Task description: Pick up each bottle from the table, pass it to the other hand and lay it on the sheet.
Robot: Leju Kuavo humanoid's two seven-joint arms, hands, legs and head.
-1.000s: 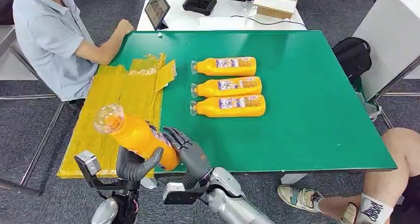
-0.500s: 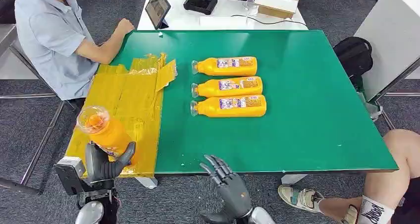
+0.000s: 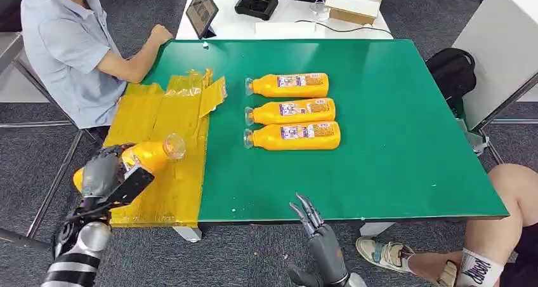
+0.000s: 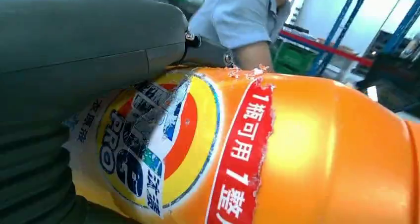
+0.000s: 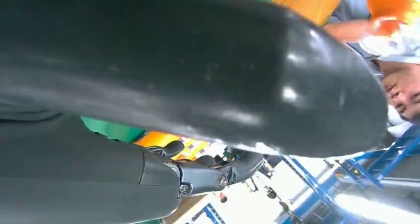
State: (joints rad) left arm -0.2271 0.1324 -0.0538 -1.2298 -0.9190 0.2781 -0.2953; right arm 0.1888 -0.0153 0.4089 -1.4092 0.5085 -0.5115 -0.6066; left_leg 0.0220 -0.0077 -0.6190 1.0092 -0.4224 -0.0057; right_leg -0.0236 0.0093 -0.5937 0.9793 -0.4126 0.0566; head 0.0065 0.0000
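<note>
My left hand (image 3: 101,171) grips an orange bottle (image 3: 147,156) over the near left part of the yellow sheet (image 3: 162,119), the bottle tipped almost flat with its clear cap pointing right. Up close the left wrist view has the bottle (image 4: 277,149) with its torn label under the grey thumb (image 4: 84,40). My right hand (image 3: 320,236) is held up in front of the table's near edge, fingers spread and holding nothing. Three more orange bottles (image 3: 288,84) (image 3: 290,112) (image 3: 293,136) lie side by side on the green table (image 3: 393,141), caps to the left.
A person in a grey shirt (image 3: 70,46) sits at the far left, forearm on the table corner beside the sheet. Another person's leg (image 3: 514,204) is at the near right. A tablet (image 3: 202,11), a controller (image 3: 256,4) and a box (image 3: 357,0) sit beyond the table.
The right hand moved away from the bottle. The left hand carried the bottle left and tipped it from upright down over the sheet.
</note>
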